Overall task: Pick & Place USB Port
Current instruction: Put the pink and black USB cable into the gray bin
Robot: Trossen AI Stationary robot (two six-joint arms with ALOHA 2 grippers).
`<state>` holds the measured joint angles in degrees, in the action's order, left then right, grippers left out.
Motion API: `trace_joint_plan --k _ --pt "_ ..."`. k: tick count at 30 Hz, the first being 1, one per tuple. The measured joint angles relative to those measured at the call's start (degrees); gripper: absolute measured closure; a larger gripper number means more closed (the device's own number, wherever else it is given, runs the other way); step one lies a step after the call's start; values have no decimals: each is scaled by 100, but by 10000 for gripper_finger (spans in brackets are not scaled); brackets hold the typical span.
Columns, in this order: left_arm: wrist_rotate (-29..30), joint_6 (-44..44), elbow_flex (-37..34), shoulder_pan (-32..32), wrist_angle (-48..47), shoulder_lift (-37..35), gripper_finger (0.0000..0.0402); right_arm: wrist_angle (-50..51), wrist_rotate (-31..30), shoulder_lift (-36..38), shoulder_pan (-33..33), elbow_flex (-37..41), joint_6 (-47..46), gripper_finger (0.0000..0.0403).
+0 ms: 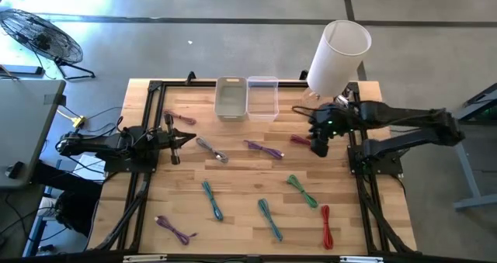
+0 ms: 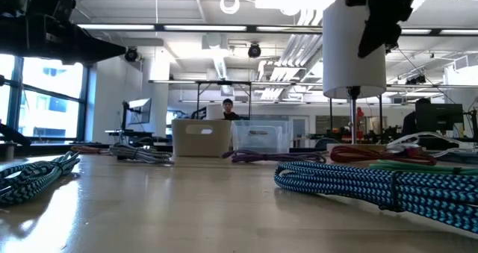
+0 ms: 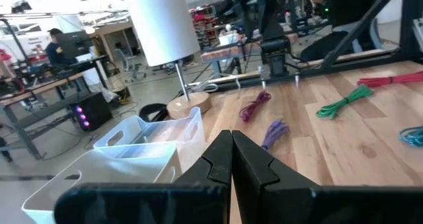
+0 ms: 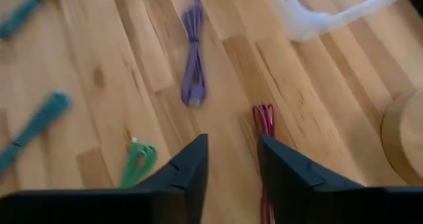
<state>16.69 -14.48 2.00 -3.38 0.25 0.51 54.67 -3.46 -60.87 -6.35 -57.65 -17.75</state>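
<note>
Wooden table [image 1: 241, 178], black-framed, viewed from above.

Right gripper [image 1: 319, 148]: at the table's far right side, above a maroon cable [image 1: 300, 140] lying just beside the lamp base. Fingers parted with a clear gap; nothing between them. In its wrist view the maroon cable [image 4: 266, 128] runs partly behind the right-hand finger.

Left gripper [image 1: 189, 139]: at the left side of the table, pointing toward the centre, fingers closed together and empty; in its wrist view the fingertips [image 3: 231, 159] meet.

Bundled USB cables, loose on the table:
- grey cable [image 1: 211, 149], just ahead of the left gripper
- purple cable [image 1: 264, 149], centre
- green cable [image 1: 302, 191], right of centre
- red cable [image 1: 326, 226], near right
- two teal cables [image 1: 212, 199] [image 1: 269, 219], near side
- purple cable [image 1: 175, 229], near left
- dark red cable [image 1: 180, 118], far left

Containers at the far edge, side by side and touching: grey bin [image 1: 231, 98], clear bin [image 1: 262, 98].

Lamp with white shade [image 1: 338, 57], far right corner.

Person seated in the room behind, low view.
</note>
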Motion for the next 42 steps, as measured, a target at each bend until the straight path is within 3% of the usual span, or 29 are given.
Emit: trace_joint_plan --k 6,12,29,42 --pt "-83 -9 0 0 -15 0 401 149 -3 -621 0 300 188 204" --pt "-166 -22 -1 0 -25 0 401 37 -70 -1117 -7 607 718 178" --pt "-90 -22 -9 0 -24 -2 401 -183 30 -2357 -165 881 1182 171" --pt "-442 -22 -13 0 -42 -2 401 -257 -345 -3182 -755 883 1180 171"
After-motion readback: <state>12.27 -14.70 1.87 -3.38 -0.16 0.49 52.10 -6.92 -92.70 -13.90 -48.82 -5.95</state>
